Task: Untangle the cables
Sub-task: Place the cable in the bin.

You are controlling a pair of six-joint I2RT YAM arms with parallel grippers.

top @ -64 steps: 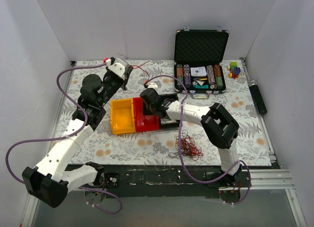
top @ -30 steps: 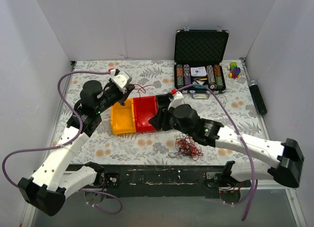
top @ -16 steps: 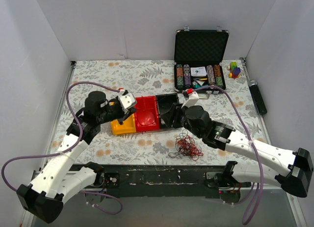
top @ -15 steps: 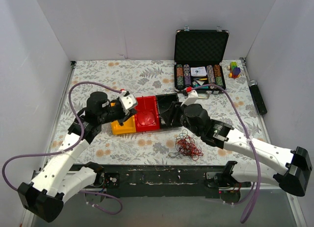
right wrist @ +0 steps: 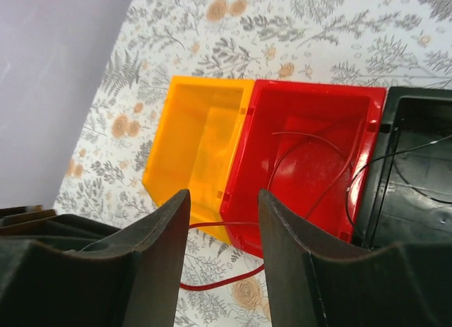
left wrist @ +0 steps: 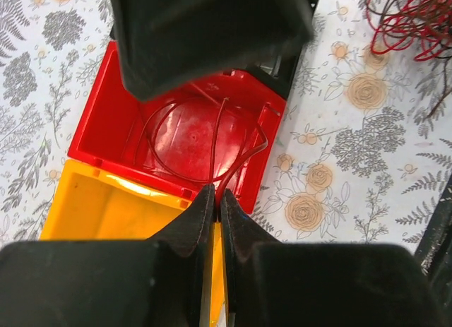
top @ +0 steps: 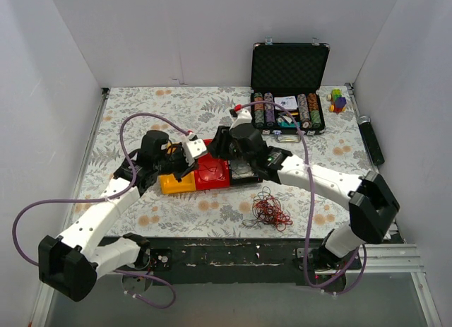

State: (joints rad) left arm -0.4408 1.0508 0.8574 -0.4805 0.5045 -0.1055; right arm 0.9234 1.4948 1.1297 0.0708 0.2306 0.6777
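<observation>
- On the tabletop, near its front edge, most of the cables are seen as one knotted clump of red and black strands, well apart from the bins.
- One dark red wire has been laid as a loose loop in the red bin. A black wire is seen in the black bin beside it. No wire is made out in the yellow bin.
- The task is judged to be at an early-to-middle stage: two strands are sorted, and the clump is left to be pulled apart.
- The left pincer is pressed together above the red bin's near rim. The dark red wire is seen running up to its tips, so it is judged to be pinched there.
- The right pincer is spread, with nothing gripped. A red strand crosses between its open fingers.
- The pale wire cannot be picked out anywhere.
- From above, the bins are largely covered by both arms, and the far side of the red bin is blocked in the left wrist view.
- The number of strands in the clump cannot be told.
</observation>
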